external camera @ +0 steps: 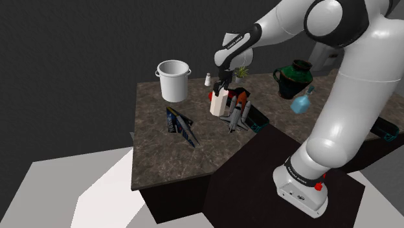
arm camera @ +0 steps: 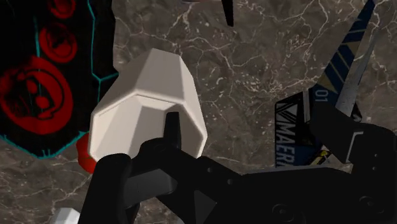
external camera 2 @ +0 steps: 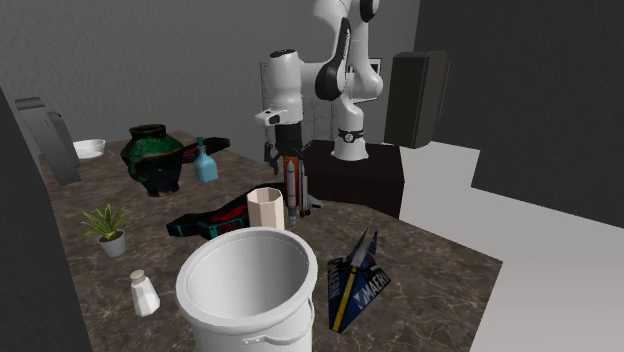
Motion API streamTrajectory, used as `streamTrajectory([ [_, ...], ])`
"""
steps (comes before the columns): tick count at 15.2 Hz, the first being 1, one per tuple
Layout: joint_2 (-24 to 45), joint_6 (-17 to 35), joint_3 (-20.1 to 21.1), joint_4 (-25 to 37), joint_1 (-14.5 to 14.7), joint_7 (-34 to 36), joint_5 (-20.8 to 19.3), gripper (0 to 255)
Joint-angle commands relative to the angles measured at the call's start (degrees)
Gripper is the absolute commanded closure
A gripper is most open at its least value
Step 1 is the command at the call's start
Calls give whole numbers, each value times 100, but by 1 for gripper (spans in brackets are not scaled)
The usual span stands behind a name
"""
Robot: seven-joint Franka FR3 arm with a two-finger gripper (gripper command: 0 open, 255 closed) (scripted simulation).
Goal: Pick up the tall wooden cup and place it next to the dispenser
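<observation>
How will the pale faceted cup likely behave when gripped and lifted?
The cup looks stiff, so it probably won't deform. Upright and tall for its width, it may tip if nudged sideways. Its flat facets likely resist rolling.

The tabletop carries one white bucket, one pale cup, one small shaker, one potted plant, one dark green jug, one blue bottle, one toy rocket and one white bowl.
</observation>
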Motion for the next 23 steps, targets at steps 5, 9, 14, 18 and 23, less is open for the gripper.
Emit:
streamTrajectory([
  [5, 1169, 329, 97, 930, -189, -303, 215, 0],
  [9, 1414, 551, 142, 952, -216, -344, 276, 0],
  [14, 1577, 689, 174, 976, -235, -370, 315, 0],
  [18, 1578, 689, 174, 976, -235, -370, 315, 0],
  [23, 1577, 689, 173, 976, -235, -370, 315, 255],
])
